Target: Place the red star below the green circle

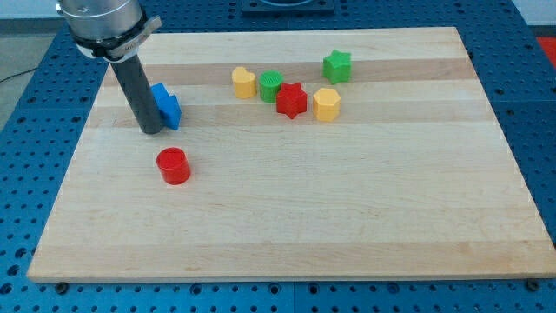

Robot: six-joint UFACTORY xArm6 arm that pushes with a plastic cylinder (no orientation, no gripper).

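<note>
The red star [292, 100] lies in the upper middle of the wooden board [347, 209]. The green circle [271, 85] sits just up and left of it, touching or nearly touching. My tip [151, 130] stands at the view's left, right against the left side of a blue block [166, 106]. It is far left of the red star and the green circle.
A yellow block [244, 83] sits left of the green circle. Another yellow block [327, 103] sits right of the red star. A green star [337, 66] lies at upper right. A red cylinder [173, 165] stands below my tip.
</note>
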